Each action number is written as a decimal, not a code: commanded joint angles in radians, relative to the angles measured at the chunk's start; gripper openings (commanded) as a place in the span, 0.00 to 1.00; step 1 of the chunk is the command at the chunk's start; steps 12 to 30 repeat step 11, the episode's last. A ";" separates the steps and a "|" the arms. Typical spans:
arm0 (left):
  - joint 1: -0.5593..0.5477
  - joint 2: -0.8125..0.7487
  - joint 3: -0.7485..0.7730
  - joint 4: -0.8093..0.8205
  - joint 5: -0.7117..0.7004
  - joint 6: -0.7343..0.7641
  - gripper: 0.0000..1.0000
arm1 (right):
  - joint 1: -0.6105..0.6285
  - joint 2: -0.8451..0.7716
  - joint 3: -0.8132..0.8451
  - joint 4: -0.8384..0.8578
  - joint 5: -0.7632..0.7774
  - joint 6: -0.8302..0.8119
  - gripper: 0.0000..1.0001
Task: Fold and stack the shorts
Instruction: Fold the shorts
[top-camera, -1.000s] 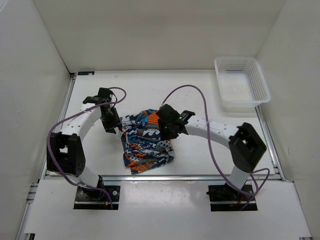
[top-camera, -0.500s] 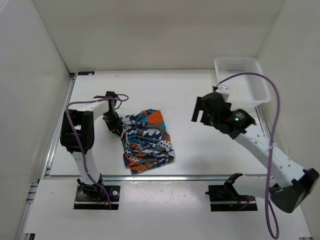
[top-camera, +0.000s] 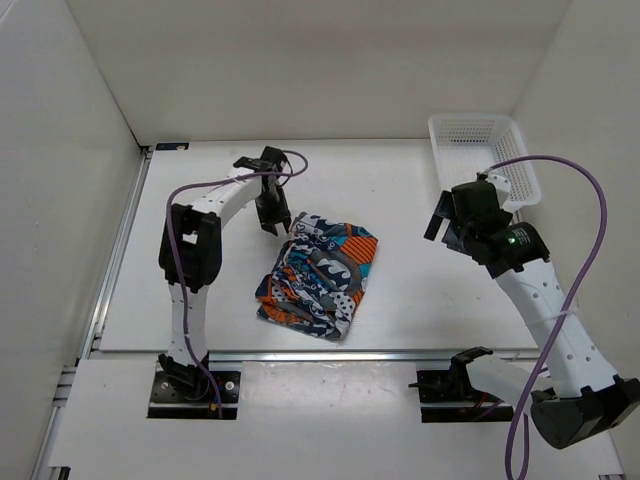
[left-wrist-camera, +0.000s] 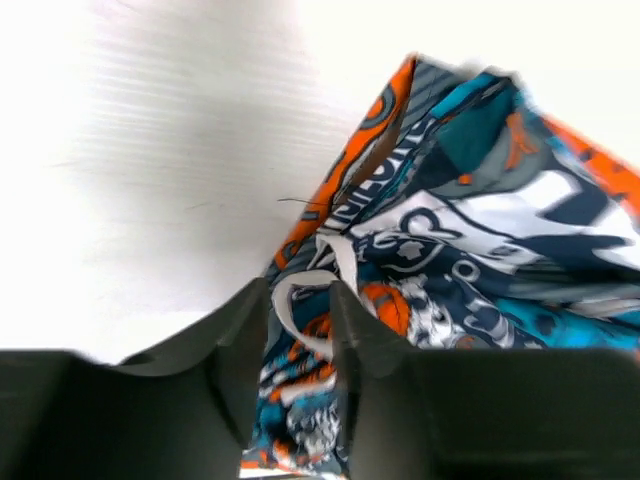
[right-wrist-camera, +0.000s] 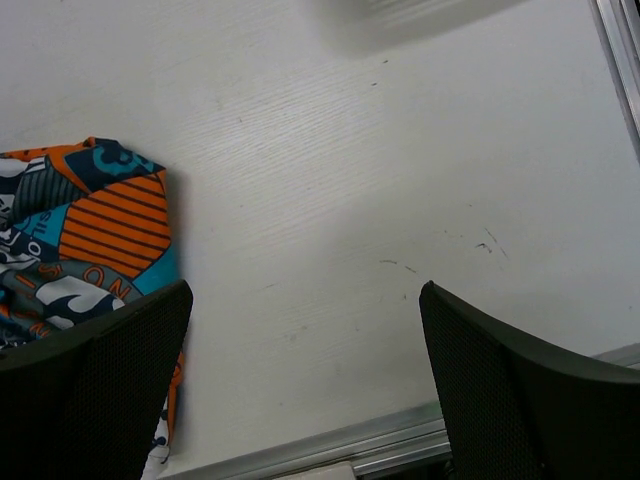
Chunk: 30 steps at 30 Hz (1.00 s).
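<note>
1. The shorts (top-camera: 322, 275) lie in a folded bundle near the middle of the white tabletop (top-camera: 420, 290). They are navy, orange, teal and white.
2. The left arm (top-camera: 215, 205) reaches over to the far left corner of the shorts.
3. The left jaws are low at that corner and stand narrow.
4. In the left wrist view, a pale strip of the shorts (left-wrist-camera: 480, 260) shows in the small gap between the left jaws. I cannot tell if they pinch the cloth or just sit over it.
5. The right arm (top-camera: 540, 295) is lifted up on the right side, well apart from the shorts.
6. The right jaws are wide apart and hold nothing. Only bare tabletop (right-wrist-camera: 350, 180) shows between them.
7. In the right wrist view, an orange striped corner of the shorts (right-wrist-camera: 90, 230) peeks in at the left edge.
8. A white mesh basket (top-camera: 527, 170) sits in the far right corner of the tabletop. The top of the right arm is near it.
</note>
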 joint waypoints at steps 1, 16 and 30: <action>0.063 -0.133 0.070 -0.119 -0.112 0.022 0.48 | -0.007 0.017 -0.005 0.014 -0.037 -0.037 0.99; 0.276 -0.625 0.000 -0.149 -0.132 0.108 0.51 | -0.007 0.041 -0.006 0.079 -0.083 -0.086 0.99; 0.276 -0.625 0.000 -0.149 -0.132 0.108 0.51 | -0.007 0.041 -0.006 0.079 -0.083 -0.086 0.99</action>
